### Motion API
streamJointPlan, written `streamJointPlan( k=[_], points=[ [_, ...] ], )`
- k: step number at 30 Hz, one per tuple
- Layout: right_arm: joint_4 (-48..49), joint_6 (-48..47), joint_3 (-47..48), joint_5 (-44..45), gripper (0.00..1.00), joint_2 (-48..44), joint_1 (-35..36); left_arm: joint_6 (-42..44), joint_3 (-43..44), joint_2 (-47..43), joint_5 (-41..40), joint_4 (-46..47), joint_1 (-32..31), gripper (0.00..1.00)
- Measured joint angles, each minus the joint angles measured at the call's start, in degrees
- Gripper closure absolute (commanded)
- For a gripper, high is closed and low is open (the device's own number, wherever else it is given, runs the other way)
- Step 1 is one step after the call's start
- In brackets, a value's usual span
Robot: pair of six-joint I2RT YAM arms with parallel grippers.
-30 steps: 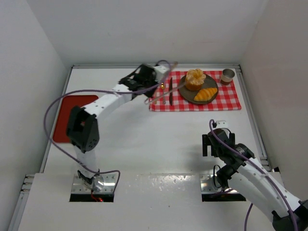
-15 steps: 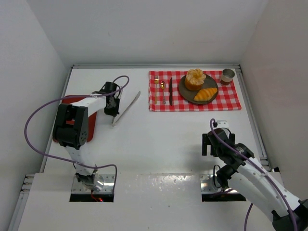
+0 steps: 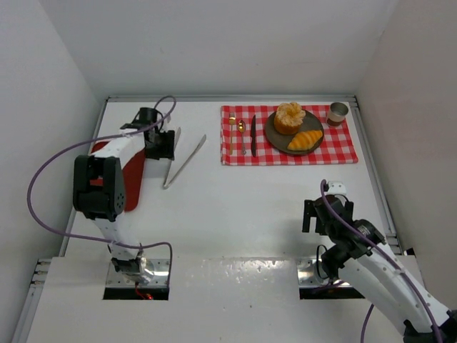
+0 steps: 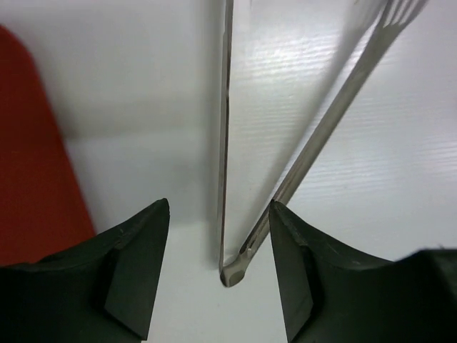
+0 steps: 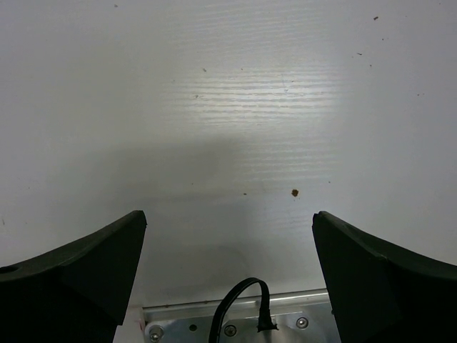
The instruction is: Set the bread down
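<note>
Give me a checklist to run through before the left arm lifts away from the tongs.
1. Bun on plate: ok.
2. Croissant beside it on the plate: ok.
3. Tongs lying on table, off the red mat: ok.
4. Left jaws open, straddling the tongs' hinge end: ok.
5. Left jaws clear of the tongs: cannot tell, one sits very close to a tong arm.
6. Right jaws open and empty: ok.
</note>
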Motion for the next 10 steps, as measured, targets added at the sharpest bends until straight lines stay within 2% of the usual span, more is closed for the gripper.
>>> streamJointPlan(
  k=[6,10],
  points=[
    [-1.0,0.6,-0.2,0.1,0.01,-2.3,0.0,2.8,2.6,-10.1,1.5,-2.6,5.5,0.35],
    [-1.6,0.8,-0.3,0.3,0.01,-3.6,0.0,4.3,2.0,-16.3,2.7,-3.7,13.1,0.35]
  ],
)
